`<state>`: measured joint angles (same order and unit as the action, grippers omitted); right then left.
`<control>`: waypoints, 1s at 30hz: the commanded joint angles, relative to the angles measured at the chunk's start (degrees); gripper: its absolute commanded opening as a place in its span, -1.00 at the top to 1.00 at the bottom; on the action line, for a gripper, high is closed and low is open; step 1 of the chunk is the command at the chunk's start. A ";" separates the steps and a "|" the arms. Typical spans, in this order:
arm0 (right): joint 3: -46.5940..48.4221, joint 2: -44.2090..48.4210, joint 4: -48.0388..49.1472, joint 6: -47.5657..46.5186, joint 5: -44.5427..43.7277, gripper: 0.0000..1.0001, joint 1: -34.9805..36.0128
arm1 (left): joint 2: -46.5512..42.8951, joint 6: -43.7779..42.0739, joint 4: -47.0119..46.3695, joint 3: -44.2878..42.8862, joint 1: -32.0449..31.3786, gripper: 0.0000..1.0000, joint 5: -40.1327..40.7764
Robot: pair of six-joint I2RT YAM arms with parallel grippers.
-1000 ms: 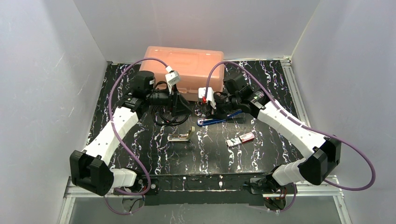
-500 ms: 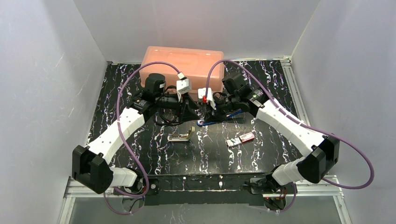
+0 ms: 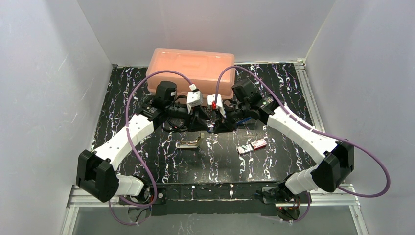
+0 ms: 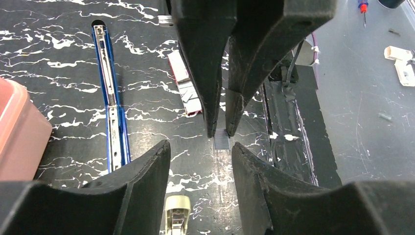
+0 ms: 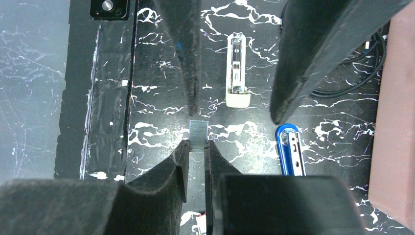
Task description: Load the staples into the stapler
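The right claw (image 5: 196,143) is pinching a short strip of staples (image 5: 198,129) at the middle of the right wrist view. The strip's long axis is pointing up-frame toward the spread left claw (image 4: 200,143), facing it tip to tip. The blue stapler (image 5: 291,152) is lying open at lower right.

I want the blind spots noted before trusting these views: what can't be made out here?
- Top view: the staple strip is hidden where the right gripper and left gripper meet.
- Top view: the blue stapler lies mostly under the right arm.
- Left wrist: the staple box is partly behind the right gripper; the beige stapler is cut by the bottom edge.
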<state>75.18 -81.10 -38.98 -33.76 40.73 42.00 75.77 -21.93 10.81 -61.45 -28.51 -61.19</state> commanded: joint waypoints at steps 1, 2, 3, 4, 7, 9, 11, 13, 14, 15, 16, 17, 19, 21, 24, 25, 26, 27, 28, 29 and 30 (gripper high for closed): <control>0.27 0.42 2.23 1.91 0.74 0.70 -0.16 | -0.14 -1.91 0.13 1.50 -0.43 0.05 -3.30; 0.31 0.43 2.32 2.20 0.49 0.70 -0.24 | -0.18 -1.64 -0.61 1.85 -0.45 0.04 -3.31; 0.32 0.42 2.49 2.44 0.34 0.70 -0.25 | -0.22 -1.14 -0.99 2.21 -0.42 0.04 -3.38; 0.36 0.36 2.58 2.60 0.23 0.70 -0.29 | -0.19 -0.65 -1.75 2.48 -0.47 0.04 -3.37; 0.63 0.13 2.81 2.94 0.17 0.70 -0.34 | -0.14 -0.15 -2.28 2.82 -0.55 0.05 -3.39; 0.88 0.07 2.86 3.15 -0.09 0.70 -0.33 | -0.10 -0.01 -2.43 2.99 -0.60 0.05 -3.21; 1.14 -0.03 2.92 3.27 -0.29 0.70 -0.38 | -0.09 0.13 -2.75 3.23 -0.68 0.07 -3.00; 1.28 -0.15 2.95 3.39 -0.37 0.69 -0.39 | -0.03 0.47 -3.15 3.40 -0.71 0.08 -2.62; 1.36 -0.19 3.07 3.50 -0.46 0.69 -0.39 | 0.05 0.67 -3.40 3.44 -0.79 0.09 -2.62; 1.37 -0.23 3.04 3.52 -0.62 0.69 -0.42 | 0.10 0.99 -3.62 3.38 -0.83 0.10 -2.62; 1.38 -0.23 3.11 3.60 -0.71 0.70 -0.43 | 0.24 1.25 -3.78 3.36 -0.82 0.11 -2.54; 1.38 -0.28 3.19 3.67 -0.80 0.69 -0.38 | 0.33 1.47 -4.00 3.36 -0.84 0.13 -2.49; 1.38 -0.28 3.25 3.70 -1.12 0.69 -0.43 | 0.37 1.84 -4.21 3.43 -0.84 0.17 -2.40; 1.30 -0.15 3.30 3.83 -1.61 0.69 -0.42 | 0.41 1.89 -4.28 3.55 -0.85 0.20 -2.36; 1.35 -0.01 3.47 4.09 -2.13 0.69 -0.41 | 0.52 2.14 -4.30 3.60 -0.97 0.23 -2.36; 1.33 0.06 3.54 4.18 -2.35 0.69 -0.42 | 0.60 2.16 -4.26 3.62 -1.01 0.24 -2.36; 1.37 0.11 3.60 4.22 -2.59 0.69 -0.43 | 0.61 2.23 -4.30 3.62 -1.02 0.24 -2.42; 1.38 0.15 3.69 4.30 -2.77 0.69 -0.43 | 0.59 2.32 -4.24 3.66 -1.07 0.24 -2.41; 1.38 0.30 3.73 4.31 -2.98 0.69 -0.41 | 0.54 2.38 -4.30 3.62 -1.03 0.24 -2.37; 1.35 0.27 3.78 4.38 -3.09 0.69 -0.38 | 0.52 2.41 -4.30 3.64 -1.02 0.25 -2.27; 1.31 0.26 3.74 4.40 -3.25 0.69 -0.42 | 0.51 2.43 -4.29 3.66 -1.08 0.27 -2.22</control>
<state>75.18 -81.10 -37.10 -30.13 37.98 41.95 76.62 -19.88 6.81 -58.43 -29.12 -62.37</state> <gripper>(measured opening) 0.217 0.380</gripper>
